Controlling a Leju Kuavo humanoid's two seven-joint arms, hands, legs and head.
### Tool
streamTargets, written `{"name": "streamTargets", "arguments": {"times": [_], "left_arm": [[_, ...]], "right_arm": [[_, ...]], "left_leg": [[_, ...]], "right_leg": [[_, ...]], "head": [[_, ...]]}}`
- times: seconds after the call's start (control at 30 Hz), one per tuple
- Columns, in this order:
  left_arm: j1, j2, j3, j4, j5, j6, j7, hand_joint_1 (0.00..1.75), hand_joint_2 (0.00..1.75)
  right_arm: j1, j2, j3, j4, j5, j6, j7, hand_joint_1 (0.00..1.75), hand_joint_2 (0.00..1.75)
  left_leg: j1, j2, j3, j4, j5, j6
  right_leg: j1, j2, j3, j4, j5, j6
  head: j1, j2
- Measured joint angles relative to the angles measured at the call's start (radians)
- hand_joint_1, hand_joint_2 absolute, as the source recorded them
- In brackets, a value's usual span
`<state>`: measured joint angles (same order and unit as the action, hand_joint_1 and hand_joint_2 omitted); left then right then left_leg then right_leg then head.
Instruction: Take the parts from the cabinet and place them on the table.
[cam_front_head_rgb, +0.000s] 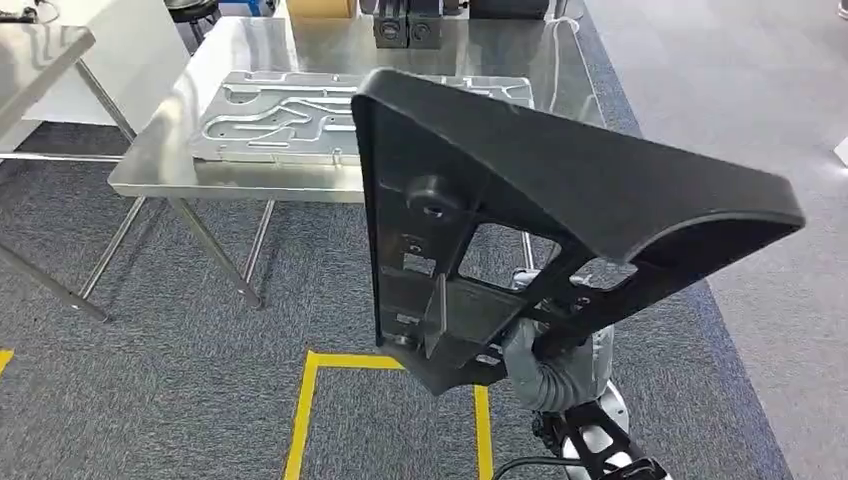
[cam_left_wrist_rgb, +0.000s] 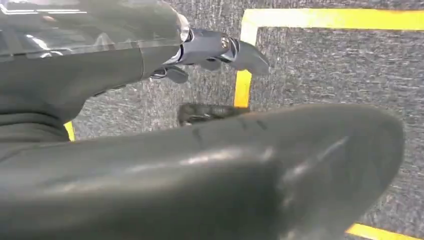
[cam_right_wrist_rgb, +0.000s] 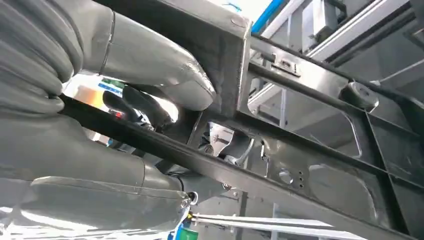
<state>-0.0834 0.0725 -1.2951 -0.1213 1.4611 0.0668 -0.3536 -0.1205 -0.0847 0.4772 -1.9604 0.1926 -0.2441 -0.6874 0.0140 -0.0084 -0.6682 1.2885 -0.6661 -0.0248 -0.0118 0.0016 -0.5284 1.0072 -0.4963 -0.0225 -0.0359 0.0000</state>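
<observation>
black plastic frame (cam_front_head_rgb: 520, 210) fills the near view, held up short of the steel table (cam_front_head_rgb: 200, 150); right hand (cam_front_head_rgb: 545, 350) grips a bar at its lower end, thumb (cam_right_wrist_rgb: 165, 75) pressed on the rib; left hand (cam_left_wrist_rgb: 215, 50) hangs over carpet, fingers apart, holding nothing; the 1 metal plate (cam_front_head_rgb: 290, 115) already lies on the table; best to keep the frame level, clear the table's near edge, and lower it beside the plate.
</observation>
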Motion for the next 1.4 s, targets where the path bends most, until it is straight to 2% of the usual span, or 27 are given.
{"name": "streamTargets", "arguments": {"times": [0.07, 0.13, 0.17, 0.23, 0.3, 0.37, 0.43, 0.5, 0.53, 0.57, 0.6, 0.63, 0.7, 0.77, 0.83, 0.87, 0.93, 1.0, 1.03, 1.07, 1.1, 1.13, 1.17, 1.27, 1.33, 1.37, 1.4], "left_arm": [[0.000, 0.002, 0.000, 0.000, 0.000, 0.000, 0.000, 0.00, 0.00], [0.004, 0.002, 0.000, 0.000, 0.000, 0.001, 0.000, 0.00, 0.00], [0.003, 0.002, 0.000, 0.000, 0.000, 0.001, 0.002, 0.00, 0.00], [0.005, 0.002, 0.000, 0.000, 0.000, 0.001, 0.002, 0.00, 0.00], [0.003, 0.001, 0.000, 0.000, 0.000, 0.002, 0.003, 0.00, 0.00], [-0.001, 0.002, 0.000, 0.000, 0.000, 0.003, 0.003, 0.00, 0.00], [0.001, 0.002, 0.002, 0.000, 0.000, 0.005, 0.004, 0.00, 0.00], [0.008, 0.002, 0.003, 0.000, 0.000, 0.005, 0.005, 0.00, 0.00], [0.009, 0.002, 0.003, 0.000, 0.000, 0.005, 0.005, 0.00, 0.00], [0.008, 0.002, 0.004, 0.000, 0.000, 0.005, 0.005, 0.00, 0.00], [0.009, 0.002, 0.004, 0.000, 0.000, 0.005, 0.005, 0.00, 0.00], [0.011, -0.004, 0.004, 0.000, 0.000, 0.005, 0.005, 0.00, 0.00], [0.008, -0.004, 0.004, 0.000, 0.000, 0.006, 0.005, 0.00, 0.00], [0.005, -0.004, 0.005, 0.000, 0.000, 0.006, 0.005, 0.00, 0.00], [-0.002, -0.001, 0.005, 0.000, 0.000, 0.007, 0.004, 0.00, 0.00], [-0.006, -0.002, 0.005, 0.000, 0.000, 0.005, 0.004, 0.00, 0.00], [-0.004, -0.001, 0.005, 0.000, 0.000, 0.005, 0.004, 0.00, 0.00], [0.004, 0.000, 0.005, 0.000, 0.000, 0.005, 0.004, 0.00, 0.00], [0.006, 0.002, 0.004, 0.000, 0.000, 0.005, 0.004, 0.00, 0.00], [0.006, 0.004, 0.003, 0.000, 0.000, 0.005, 0.005, 0.00, 0.00], [0.007, 0.005, 0.002, 0.000, 0.000, 0.005, 0.005, 0.00, 0.00], [0.011, 0.005, 0.001, 0.000, 0.000, 0.005, 0.008, 0.00, 0.00], [0.012, 0.006, 0.001, 0.000, 0.000, 0.005, 0.009, 0.00, 0.00], [0.004, 0.007, -0.002, 0.000, 0.000, 0.006, 0.015, 0.00, 0.00], [-0.002, 0.007, -0.004, 0.000, 0.000, 0.006, 0.015, 0.00, 0.00], [-0.004, 0.007, -0.006, 0.000, 0.000, 0.006, 0.015, 0.00, 0.00], [-0.004, 0.008, -0.006, 0.000, 0.000, 0.006, 0.015, 0.00, 0.00]], "right_arm": [[0.001, 0.000, 0.000, 0.000, 0.000, 0.000, 0.000, 1.75, 1.75], [0.001, 0.000, 0.000, 0.000, 0.001, -0.001, 0.000, 1.75, 1.75], [0.004, 0.000, 0.000, 0.000, 0.003, -0.001, 0.000, 1.75, 1.75], [0.003, 0.001, -0.001, -0.003, 0.003, 0.000, 0.000, 1.75, 1.75], [0.001, 0.001, -0.002, -0.009, 0.002, 0.003, 0.000, 1.75, 1.75], [-0.002, 0.000, -0.002, -0.010, -0.004, 0.006, 0.000, 1.75, 1.75], [-0.002, 0.000, -0.003, -0.010, -0.013, 0.010, 0.000, 1.75, 1.75], [-0.002, 0.000, -0.003, -0.010, -0.016, 0.014, 0.000, 1.75, 1.75], [-0.002, 0.000, -0.003, -0.010, -0.017, 0.014, 0.000, 1.75, 1.75], [-0.002, 0.000, -0.003, -0.011, -0.017, 0.014, 0.000, 1.75, 1.75], [-0.002, 0.000, -0.003, -0.014, -0.017, 0.013, 0.000, 1.75, 1.75], [0.000, 0.000, -0.003, -0.014, -0.018, 0.013, 0.000, 1.75, 1.75], [0.002, 0.000, -0.005, -0.016, -0.019, 0.012, 0.000, 1.75, 1.75], [-0.002, 0.000, -0.006, -0.025, -0.019, 0.011, 0.000, 1.75, 1.75], [-0.002, 0.002, -0.006, -0.031, -0.019, 0.011, 0.000, 1.75, 1.75], [-0.004, 0.003, -0.006, -0.031, -0.019, 0.010, 0.000, 1.75, 1.75], [0.003, 0.002, -0.006, -0.034, -0.016, -0.005, 0.000, 1.75, 1.75], [0.014, 0.001, -0.006, -0.046, -0.015, -0.023, 0.000, 1.75, 1.75], [0.016, 0.000, -0.006, -0.053, -0.016, -0.036, 0.000, 1.75, 1.75], [0.016, 0.000, -0.006, -0.057, -0.021, -0.042, 0.000, 1.75, 1.75], [0.016, 0.000, -0.006, -0.058, -0.027, -0.045, 0.000, 1.75, 1.75], [0.017, 0.000, -0.006, -0.058, -0.031, -0.046, 0.000, 1.75, 1.75], [0.019, 0.000, -0.006, -0.059, -0.033, -0.047, 0.000, 1.75, 1.75], [0.020, -0.002, -0.006, -0.092, -0.033, -0.054, 0.000, 1.75, 1.75], [0.018, -0.002, -0.005, -0.108, -0.032, -0.056, 0.000, 1.75, 1.75], [0.018, -0.002, -0.006, -0.112, -0.032, -0.058, 0.000, 1.75, 1.75], [0.021, -0.004, -0.005, -0.117, -0.027, -0.063, 0.000, 1.75, 1.75]], "left_leg": [[0.003, 0.003, 0.021, -0.140, 0.086, -0.004], [0.004, 0.015, 0.030, -0.237, 0.262, 0.006], [-0.005, 0.017, 0.034, -0.240, 0.227, 0.017], [-0.002, 0.012, 0.044, -0.246, 0.225, 0.034], [0.002, 0.005, 0.073, -0.257, 0.217, 0.046], [0.000, 0.004, 0.098, -0.262, 0.198, 0.058], [-0.001, 0.002, 0.121, -0.265, 0.177, 0.060], [-0.003, -0.003, 0.156, -0.265, 0.149, 0.059], [-0.004, -0.005, 0.174, -0.265, 0.135, 0.058], [-0.006, -0.008, 0.197, -0.265, 0.119, 0.057], [-0.007, -0.008, 0.215, -0.268, 0.100, 0.056], [-0.006, -0.007, 0.224, -0.269, 0.087, 0.055], [-0.006, -0.012, 0.243, -0.290, 0.068, 0.038], [-0.008, -0.010, 0.268, -0.282, 0.096, 0.023], [-0.008, -0.003, 0.225, -0.183, 0.136, 0.016], [-0.006, -0.001, 0.169, -0.097, 0.144, 0.013], [-0.002, 0.000, 0.074, 0.000, 0.065, 0.003], [-0.001, 0.001, 0.020, -0.004, -0.032, -0.003], [-0.001, 0.001, 0.005, -0.041, -0.044, -0.003], [-0.001, 0.001, 0.000, -0.096, -0.015, -0.001], [-0.001, 0.002, 0.001, -0.160, 0.065, 0.003], [-0.001, 0.005, 0.001, -0.228, 0.213, 0.009], [-0.006, 0.006, -0.005, -0.253, 0.283, 0.012], [-0.008, 0.003, 0.016, -0.246, 0.263, 0.034], [-0.003, 0.001, 0.040, -0.257, 0.253, 0.046], [-0.003, 0.001, 0.056, -0.262, 0.240, 0.052], [-0.003, 0.001, 0.068, -0.263, 0.232, 0.053]], "right_leg": [[-0.003, 0.000, 0.033, 0.000, -0.025, 0.008], [0.000, -0.003, 0.060, 0.002, -0.050, 0.019], [0.001, 0.000, 0.059, -0.002, -0.058, 0.028], [0.003, -0.002, 0.074, 0.003, -0.059, 0.043], [-0.001, -0.004, 0.051, 0.058, -0.038, 0.053], [-0.001, -0.003, -0.036, 0.191, -0.039, 0.059], [-0.002, -0.002, -0.136, 0.298, -0.109, 0.062], [-0.001, -0.002, -0.189, 0.299, -0.154, 0.057], [0.000, -0.002, -0.192, 0.260, -0.145, 0.053], [0.003, -0.002, -0.186, 0.193, -0.102, 0.045], [0.010, -0.002, -0.180, 0.107, -0.004, 0.031], [0.017, 0.000, -0.185, 0.052, 0.128, 0.013], [0.024, 0.004, -0.173, 0.044, 0.116, 0.018], [0.022, 0.006, -0.145, 0.023, 0.103, 0.006], [0.012, 0.007, -0.096, -0.004, 0.089, 0.000], [0.010, 0.004, -0.078, -0.011, 0.078, -0.005], [0.008, 0.005, -0.044, -0.015, 0.050, -0.004], [0.006, 0.009, -0.004, -0.015, 0.018, -0.003], [0.005, 0.010, 0.022, -0.015, -0.001, -0.001], [0.004, 0.011, 0.046, -0.015, -0.020, 0.002], [0.004, 0.011, 0.070, -0.015, -0.037, 0.005], [0.005, 0.011, 0.079, -0.018, -0.054, 0.009], [0.010, 0.016, 0.098, -0.007, -0.072, 0.015], [0.011, 0.017, 0.107, 0.005, -0.072, 0.035], [0.006, 0.011, 0.049, 0.112, -0.030, 0.046], [0.006, 0.008, -0.011, 0.197, -0.018, 0.053], [0.005, 0.007, -0.061, 0.253, -0.039, 0.053]], "head": [[0.000, 0.000], [0.000, 0.000], [0.000, 0.000], [0.000, 0.000], [0.000, 0.000], [0.000, 0.000], [0.000, 0.000], [0.000, 0.000], [0.000, 0.000], [0.000, 0.000], [0.000, 0.000], [0.000, 0.000], [0.000, 0.000], [0.000, 0.000], [0.001, 0.000], [0.000, 0.000], [0.000, 0.000], [0.000, 0.000], [0.000, 0.000], [0.000, 0.000], [0.000, 0.000], [0.000, 0.000], [0.000, 0.000], [0.001, 0.000], [0.001, 0.000], [0.001, 0.000], [0.001, 0.000]]}}
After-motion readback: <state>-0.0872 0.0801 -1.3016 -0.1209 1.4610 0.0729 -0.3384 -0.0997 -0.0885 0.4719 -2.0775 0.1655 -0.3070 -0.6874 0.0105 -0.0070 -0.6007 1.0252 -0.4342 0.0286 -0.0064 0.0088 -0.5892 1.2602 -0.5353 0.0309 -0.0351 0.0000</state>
